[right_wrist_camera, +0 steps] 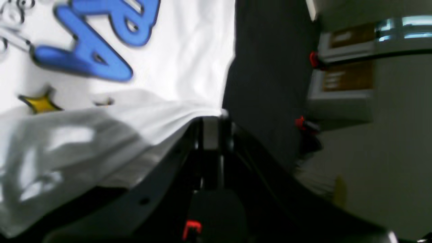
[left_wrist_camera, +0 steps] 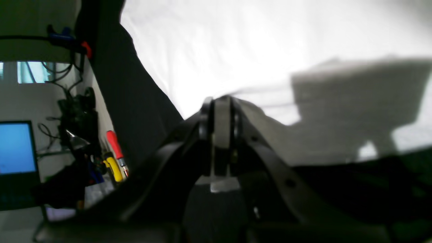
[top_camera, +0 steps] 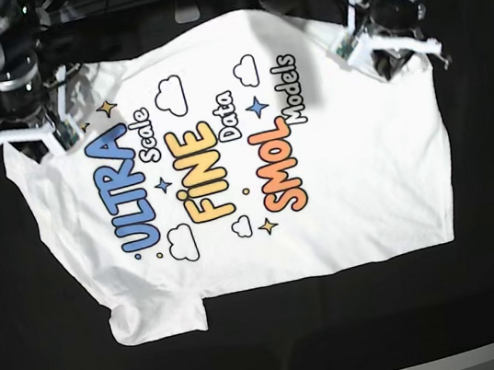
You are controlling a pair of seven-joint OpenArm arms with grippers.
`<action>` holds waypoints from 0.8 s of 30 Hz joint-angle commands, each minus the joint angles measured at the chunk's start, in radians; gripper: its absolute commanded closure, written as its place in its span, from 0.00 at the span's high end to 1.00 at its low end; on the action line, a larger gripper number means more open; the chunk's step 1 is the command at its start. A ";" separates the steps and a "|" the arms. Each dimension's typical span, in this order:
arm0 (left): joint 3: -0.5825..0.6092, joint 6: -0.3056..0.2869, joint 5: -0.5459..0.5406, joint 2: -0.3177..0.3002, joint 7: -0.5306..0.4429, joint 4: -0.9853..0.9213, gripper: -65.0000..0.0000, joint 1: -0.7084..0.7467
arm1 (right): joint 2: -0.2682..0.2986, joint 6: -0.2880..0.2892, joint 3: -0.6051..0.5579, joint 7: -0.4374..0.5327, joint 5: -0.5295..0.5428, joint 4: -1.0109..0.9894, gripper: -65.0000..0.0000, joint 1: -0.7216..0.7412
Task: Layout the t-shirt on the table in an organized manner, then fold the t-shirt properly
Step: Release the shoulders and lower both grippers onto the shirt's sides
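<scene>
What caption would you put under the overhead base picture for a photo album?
Two robot grippers, left and right, pinch the far edge of a white printed cotton t-shirt lying print-up on a black-clothed table.

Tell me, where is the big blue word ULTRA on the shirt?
In the base view, ULTRA sits on the left part of the t-shirt, beside the yellow word FINE and just below the right gripper.

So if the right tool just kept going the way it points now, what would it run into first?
The right tool is shut on the t-shirt edge. Straight ahead, it would most likely meet the white cloth of the shirt just inside its edge, though depth is unclear.
</scene>
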 commanded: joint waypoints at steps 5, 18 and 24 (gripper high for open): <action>-0.003 0.019 -0.014 -0.006 -0.006 0.018 0.00 -0.050 | 0.013 0.033 0.005 0.052 0.034 -0.016 0.00 0.098; -0.005 0.114 -0.029 -0.006 -0.006 0.017 0.00 -0.061 | -0.146 0.069 0.005 0.119 0.079 -0.201 0.00 0.314; -0.077 0.117 -0.031 -0.003 -0.006 0.017 0.00 -0.061 | -0.216 0.079 0.005 0.119 0.082 -0.251 0.00 0.385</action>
